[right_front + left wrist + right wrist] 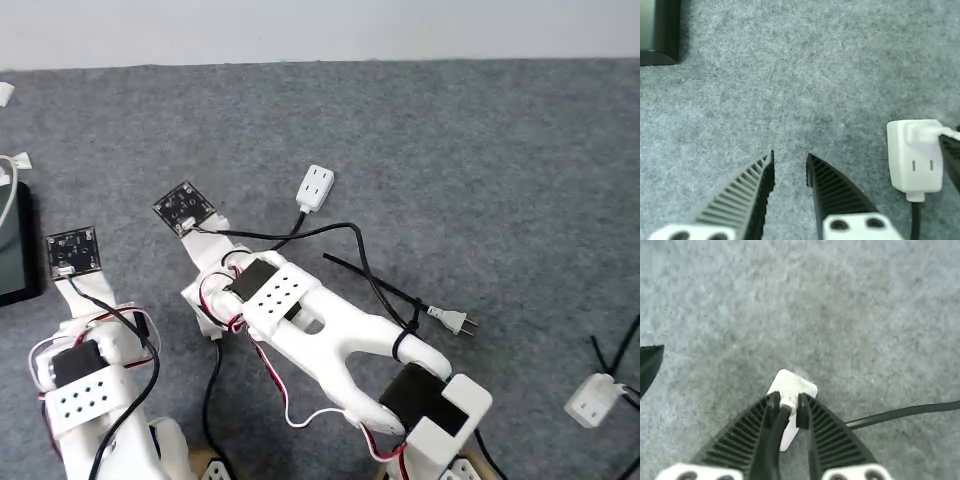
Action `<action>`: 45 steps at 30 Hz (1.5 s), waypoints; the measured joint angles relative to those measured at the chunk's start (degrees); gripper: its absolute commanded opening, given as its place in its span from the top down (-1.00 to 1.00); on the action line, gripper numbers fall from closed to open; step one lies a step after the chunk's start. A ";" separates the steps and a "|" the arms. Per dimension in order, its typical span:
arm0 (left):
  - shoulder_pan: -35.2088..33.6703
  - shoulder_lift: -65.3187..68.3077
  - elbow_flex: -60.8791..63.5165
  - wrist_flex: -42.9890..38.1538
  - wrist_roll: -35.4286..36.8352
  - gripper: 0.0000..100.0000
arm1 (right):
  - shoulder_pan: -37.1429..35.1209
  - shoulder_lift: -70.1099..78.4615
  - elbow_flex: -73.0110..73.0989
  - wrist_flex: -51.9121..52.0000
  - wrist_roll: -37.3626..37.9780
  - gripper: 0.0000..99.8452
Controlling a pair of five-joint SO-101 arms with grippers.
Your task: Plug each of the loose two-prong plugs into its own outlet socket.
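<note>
The right end effector [788,399] is closed, its ribbed black fingertips pinching the short white collar of a white block [792,382] where a black cord [771,445] leaves it and runs back between the fingers. The block lies against the grey surface, and from here I cannot tell whether it is a plug or a socket. The left end effector [790,155] is partly open with a narrow gap between its tips. It holds nothing and hangs over bare carpet. Just to one side of it lies a slotted outlet socket [915,160], white, showing two slots, with a black cord at one end and a dark fingertip at its far side. I cannot tell whether this is the block the right end effector grips. The worktop [480,150] is covered in grey, short-pile carpet, and a pale wall [320,30] runs along its far edge. A dark-framed screen [15,250] sits at the left edge beside the left arm [90,390]. The right arm [330,340] stretches diagonally across the middle. In the high view two white outlet sockets lie in the open, the far outlet socket [315,187] beyond the right arm and the edge outlet socket [597,398] near the right border. One loose two-prong plug [455,320] lies between them on its black cable, prongs pointing right, well apart from both.
</note>
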 measured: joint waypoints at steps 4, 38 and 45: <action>0.00 0.00 0.00 0.00 0.00 0.94 | -1.93 1.85 1.14 1.93 0.00 0.52; -11.34 0.00 -1.14 -2.81 6.86 0.93 | -4.04 20.48 -23.47 14.77 -17.76 0.99; -11.34 0.00 -1.14 -2.81 6.95 0.93 | 1.67 17.23 -24.18 24.88 -17.76 0.98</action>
